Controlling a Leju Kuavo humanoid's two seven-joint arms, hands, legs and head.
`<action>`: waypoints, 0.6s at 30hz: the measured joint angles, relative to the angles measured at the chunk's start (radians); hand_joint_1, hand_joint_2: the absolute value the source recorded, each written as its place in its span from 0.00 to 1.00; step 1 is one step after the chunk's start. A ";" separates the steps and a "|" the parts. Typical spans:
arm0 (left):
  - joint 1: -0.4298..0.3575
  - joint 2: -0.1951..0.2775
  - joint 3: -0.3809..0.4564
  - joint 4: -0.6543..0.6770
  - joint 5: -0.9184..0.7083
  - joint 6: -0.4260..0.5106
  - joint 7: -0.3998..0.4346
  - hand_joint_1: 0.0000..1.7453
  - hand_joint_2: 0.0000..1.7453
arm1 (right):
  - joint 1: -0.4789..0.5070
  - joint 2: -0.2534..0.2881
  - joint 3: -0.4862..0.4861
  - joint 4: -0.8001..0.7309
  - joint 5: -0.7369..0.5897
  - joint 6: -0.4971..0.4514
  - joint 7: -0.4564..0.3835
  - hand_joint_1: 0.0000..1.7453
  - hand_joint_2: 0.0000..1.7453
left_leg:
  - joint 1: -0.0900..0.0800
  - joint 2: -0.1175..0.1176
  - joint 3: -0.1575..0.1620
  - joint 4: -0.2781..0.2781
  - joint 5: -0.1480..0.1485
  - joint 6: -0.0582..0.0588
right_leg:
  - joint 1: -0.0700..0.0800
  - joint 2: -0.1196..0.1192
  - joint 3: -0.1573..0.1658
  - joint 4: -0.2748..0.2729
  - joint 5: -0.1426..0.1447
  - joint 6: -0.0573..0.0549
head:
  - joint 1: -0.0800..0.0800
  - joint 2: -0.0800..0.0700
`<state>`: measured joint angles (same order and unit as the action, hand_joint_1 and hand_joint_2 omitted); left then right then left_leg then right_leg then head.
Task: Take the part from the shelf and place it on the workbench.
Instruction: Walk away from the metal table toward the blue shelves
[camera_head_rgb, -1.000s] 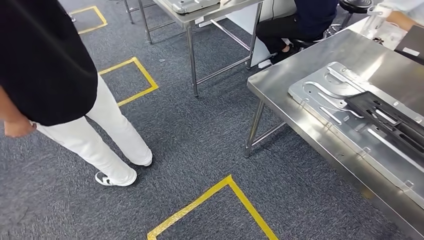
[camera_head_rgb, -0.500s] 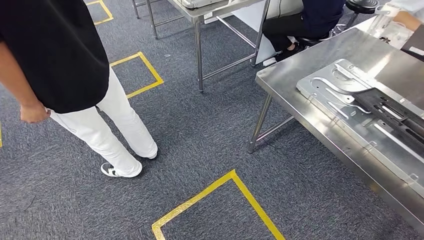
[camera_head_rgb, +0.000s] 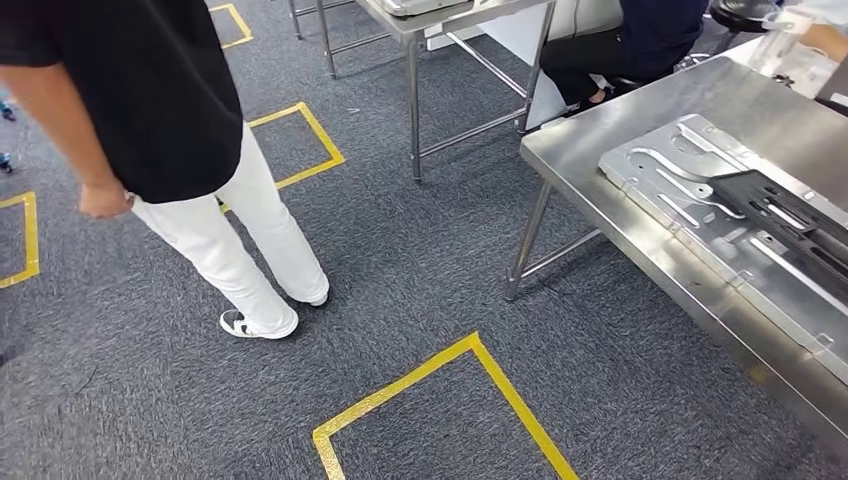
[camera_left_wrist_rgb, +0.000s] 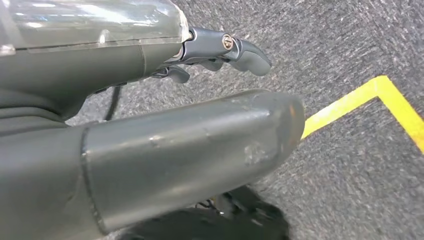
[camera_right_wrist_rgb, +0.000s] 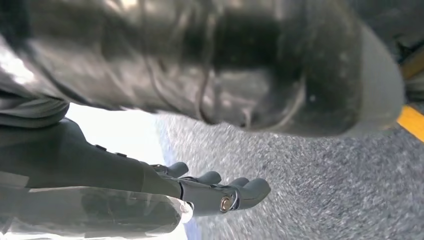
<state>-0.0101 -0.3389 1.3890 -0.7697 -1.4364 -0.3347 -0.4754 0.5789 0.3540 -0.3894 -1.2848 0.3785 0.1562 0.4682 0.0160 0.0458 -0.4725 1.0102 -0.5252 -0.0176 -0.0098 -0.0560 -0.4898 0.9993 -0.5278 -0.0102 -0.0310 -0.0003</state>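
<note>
Our left hand (camera_left_wrist_rgb: 220, 50) and right hand (camera_right_wrist_rgb: 215, 192) hang with fingers apart, holding nothing. The metal plate (camera_head_rgb: 725, 225) on the workbench (camera_head_rgb: 610, 215) looks stiff, flat and slippery, so we would grip it by its edges.

no readable text, labels, brands, numbers or signs anywhere
</note>
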 joint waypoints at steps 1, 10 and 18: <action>-0.001 -0.001 0.000 -0.001 -0.002 -0.001 0.000 0.00 0.00 | -0.001 0.000 0.000 0.000 0.007 0.009 -0.003 0.00 0.00 | -0.004 0.000 0.001 -0.013 -0.003 0.009 | 0.001 -0.007 -0.001 0.002 0.001 0.007 | 0.001 0.000; 0.005 -0.005 0.014 -0.008 -0.011 -0.002 -0.003 0.00 0.00 | -0.008 0.000 -0.009 0.007 0.031 0.043 -0.025 0.00 0.00 | -0.012 -0.068 -0.040 -0.022 0.027 0.065 | -0.002 0.051 -0.126 0.284 -0.139 0.027 | 0.002 0.000; 0.002 -0.012 0.019 -0.008 -0.012 -0.004 -0.003 0.00 0.00 | -0.010 0.000 -0.017 0.012 0.038 0.053 -0.031 0.00 0.00 | -0.013 -0.143 -0.057 -0.010 0.038 0.038 | 0.008 0.108 0.005 -0.004 -0.001 -0.011 | 0.002 0.000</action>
<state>-0.0082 -0.3513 1.4082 -0.7782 -1.4481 -0.3386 -0.4780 0.5692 0.3538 -0.4066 -1.2733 0.4165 0.2089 0.4376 0.0033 -0.0973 -0.5293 1.0007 -0.4874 0.0208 -0.0021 0.0521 -0.4853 0.9958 -0.5292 -0.0210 -0.0295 -0.0004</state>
